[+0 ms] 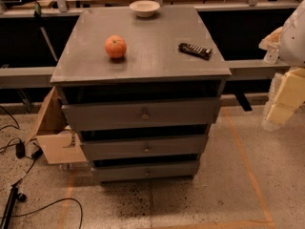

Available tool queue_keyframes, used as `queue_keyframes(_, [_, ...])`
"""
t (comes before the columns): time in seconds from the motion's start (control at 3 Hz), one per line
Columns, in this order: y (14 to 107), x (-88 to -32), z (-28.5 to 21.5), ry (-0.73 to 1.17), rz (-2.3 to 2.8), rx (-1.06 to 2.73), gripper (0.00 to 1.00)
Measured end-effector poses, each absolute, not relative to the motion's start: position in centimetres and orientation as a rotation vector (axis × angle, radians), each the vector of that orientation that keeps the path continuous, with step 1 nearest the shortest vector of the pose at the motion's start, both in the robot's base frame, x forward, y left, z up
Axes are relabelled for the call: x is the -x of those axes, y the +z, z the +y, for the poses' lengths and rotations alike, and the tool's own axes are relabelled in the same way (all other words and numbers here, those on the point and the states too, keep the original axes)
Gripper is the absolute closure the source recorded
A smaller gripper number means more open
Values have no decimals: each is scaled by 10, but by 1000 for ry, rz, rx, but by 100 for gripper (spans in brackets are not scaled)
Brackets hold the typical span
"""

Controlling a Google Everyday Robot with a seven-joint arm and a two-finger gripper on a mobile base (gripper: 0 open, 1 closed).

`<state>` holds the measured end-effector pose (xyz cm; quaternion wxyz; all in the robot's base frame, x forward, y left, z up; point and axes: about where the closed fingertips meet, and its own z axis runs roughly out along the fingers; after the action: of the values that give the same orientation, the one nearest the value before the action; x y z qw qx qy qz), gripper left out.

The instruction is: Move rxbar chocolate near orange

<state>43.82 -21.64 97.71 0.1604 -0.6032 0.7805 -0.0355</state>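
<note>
The rxbar chocolate (195,50), a dark flat bar with pale lettering, lies on the right side of the grey cabinet top (152,63), near its right edge. The orange (116,46) sits on the left half of the same top, well apart from the bar. My gripper (282,101), pale yellow below the white arm, hangs at the right edge of the view. It is off the cabinet's right side, higher than the top and away from both objects.
A white bowl (144,7) stands at the back edge of the cabinet top. The cabinet has three drawers (143,113). A cardboard box (52,137) and cables (19,149) lie on the floor at the left.
</note>
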Motion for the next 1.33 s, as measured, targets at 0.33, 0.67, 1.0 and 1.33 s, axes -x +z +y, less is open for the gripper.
queue_keyframes(0.33, [977, -438, -216, -101, 2229, 1723, 0])
queue_keyframes(0.67, [979, -443, -214, -67, 2204, 1696, 0])
queue_keyframes(1.0, [980, -485, -209, 48, 2098, 1590, 0])
queue_keyframes(1.33, [978, -562, -203, 212, 1983, 1392, 0])
